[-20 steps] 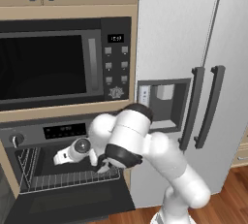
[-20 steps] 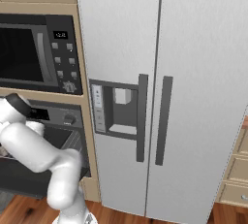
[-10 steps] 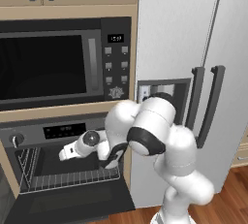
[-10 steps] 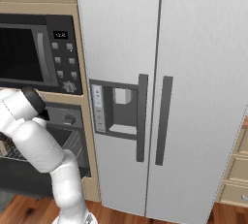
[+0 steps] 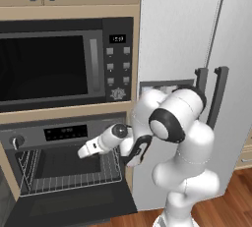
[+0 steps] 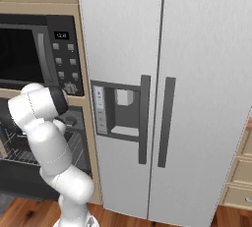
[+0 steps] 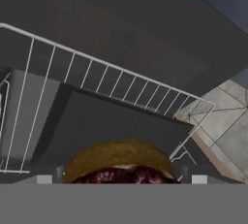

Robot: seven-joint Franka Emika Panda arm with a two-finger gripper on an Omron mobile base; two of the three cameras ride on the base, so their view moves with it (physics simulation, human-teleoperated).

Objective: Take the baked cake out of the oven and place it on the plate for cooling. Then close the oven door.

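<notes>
Arm: has swung right and back from the oven (image 5: 64, 159) since a second ago.
Hand: (image 5: 84, 151) spread wide around the cake, at the oven mouth, holding it.
Cake: (image 7: 120, 164) between the fingers, over the rack (image 7: 97, 80), gripped.
Door: (image 5: 74, 206) down.

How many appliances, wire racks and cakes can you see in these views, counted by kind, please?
microwave: 1
oven: 1
refrigerator: 1
wire rack: 1
cake: 1
Total: 5
</notes>
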